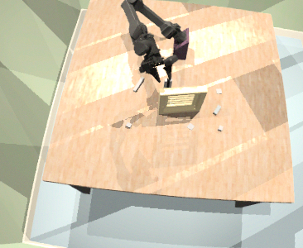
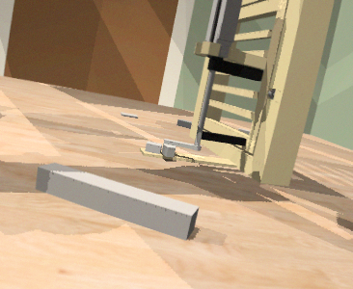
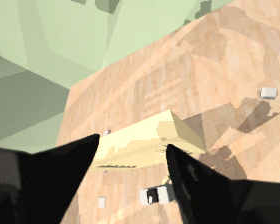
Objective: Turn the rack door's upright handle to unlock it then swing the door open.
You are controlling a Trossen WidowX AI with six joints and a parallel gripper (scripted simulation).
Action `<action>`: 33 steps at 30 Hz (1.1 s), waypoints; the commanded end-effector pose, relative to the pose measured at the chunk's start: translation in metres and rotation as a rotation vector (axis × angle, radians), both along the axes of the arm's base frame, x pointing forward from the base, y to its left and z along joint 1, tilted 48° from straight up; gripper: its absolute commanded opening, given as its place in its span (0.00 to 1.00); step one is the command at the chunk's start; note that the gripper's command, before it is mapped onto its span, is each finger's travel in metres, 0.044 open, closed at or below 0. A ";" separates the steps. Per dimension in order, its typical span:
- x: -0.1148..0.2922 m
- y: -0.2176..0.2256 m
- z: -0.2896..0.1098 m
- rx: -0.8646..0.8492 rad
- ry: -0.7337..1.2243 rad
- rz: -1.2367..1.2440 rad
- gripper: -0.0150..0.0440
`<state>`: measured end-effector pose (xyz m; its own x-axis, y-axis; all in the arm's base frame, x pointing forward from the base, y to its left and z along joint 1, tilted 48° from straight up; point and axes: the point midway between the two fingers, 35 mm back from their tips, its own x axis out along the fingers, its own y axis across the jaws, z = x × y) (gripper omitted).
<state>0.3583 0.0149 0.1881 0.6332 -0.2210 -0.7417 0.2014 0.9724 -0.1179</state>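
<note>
The cream rack frame [image 1: 162,108] [image 2: 304,72] [image 3: 141,135] stands upright on the table. Its slatted door [image 1: 181,100] [image 2: 231,91] looks shut in the frame. The upright grey handle [image 1: 168,83] [image 2: 206,103] stands on the door's near side, with a crank at its foot; in the wrist view its top [image 3: 152,195] shows below the frame, beside the right finger. My gripper [image 1: 165,77] [image 3: 133,143] is partly open and empty, above and close to the handle. The fingers do not show in the exterior view. Whether a finger touches the handle cannot be told.
A grey bar [image 1: 139,84] [image 2: 119,199] lies on the table left of the rack. Small pale blocks [image 1: 128,125] [image 1: 190,126] [image 1: 218,91] and another grey bar [image 1: 217,110] lie around it. The purple arm base [image 1: 181,49] is behind the rack.
</note>
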 end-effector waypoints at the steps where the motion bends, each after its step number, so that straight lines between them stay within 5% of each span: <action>1: -0.001 0.001 -0.011 -0.043 0.096 -0.025 0.75; 33: -0.029 0.005 -0.042 -0.630 0.749 -0.088 0.75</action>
